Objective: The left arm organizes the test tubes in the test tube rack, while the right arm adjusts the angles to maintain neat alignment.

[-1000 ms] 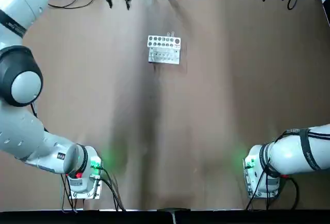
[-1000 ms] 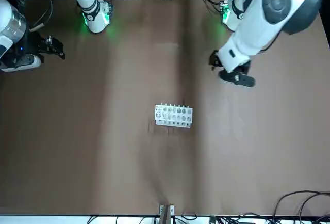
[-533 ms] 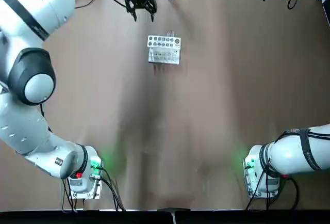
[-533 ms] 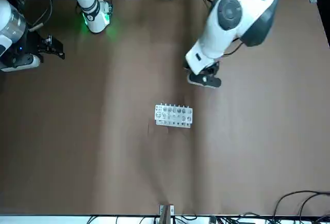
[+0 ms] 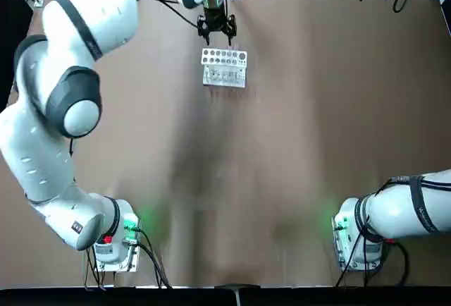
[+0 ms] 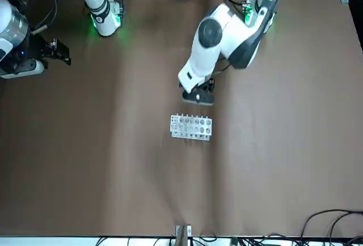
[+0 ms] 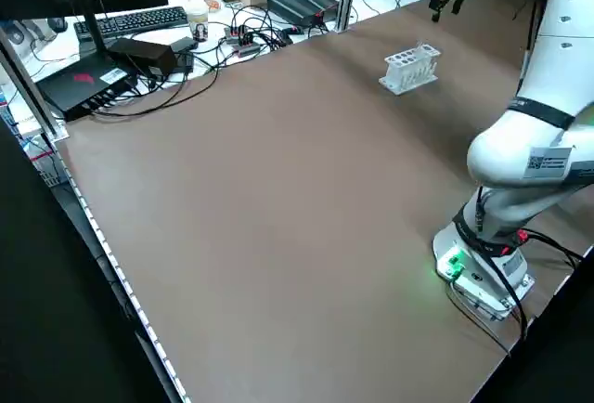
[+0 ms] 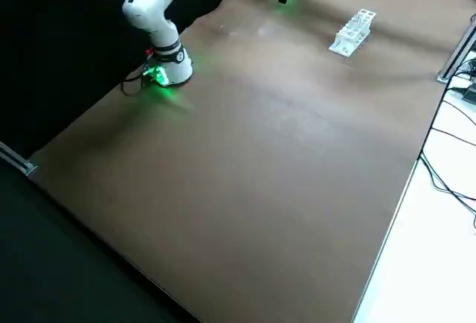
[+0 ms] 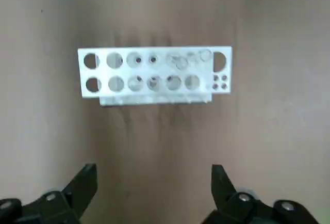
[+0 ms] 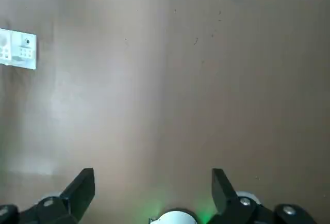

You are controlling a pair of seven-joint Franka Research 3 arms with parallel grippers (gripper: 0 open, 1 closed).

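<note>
The small white rectangular test tube rack with rows of round holes (image 5: 224,67) is seen at the table's 12 o'clock, thin clear tubes (image 9: 178,60) barely visible in it. The black left gripper (image 5: 216,29) has been swung in to the rack's 11 o'clock since half a second ago, jaws wide, nothing held. Tubes are judged light, slippery, fragile, best pinched near the top. The right gripper (image 10: 152,193) is parked open, empty

We see a matt brown table (image 5: 317,144), a white plastic-looking test tube rack (image 5: 224,67), and glossy white left arm (image 5: 91,17) shells.
</note>
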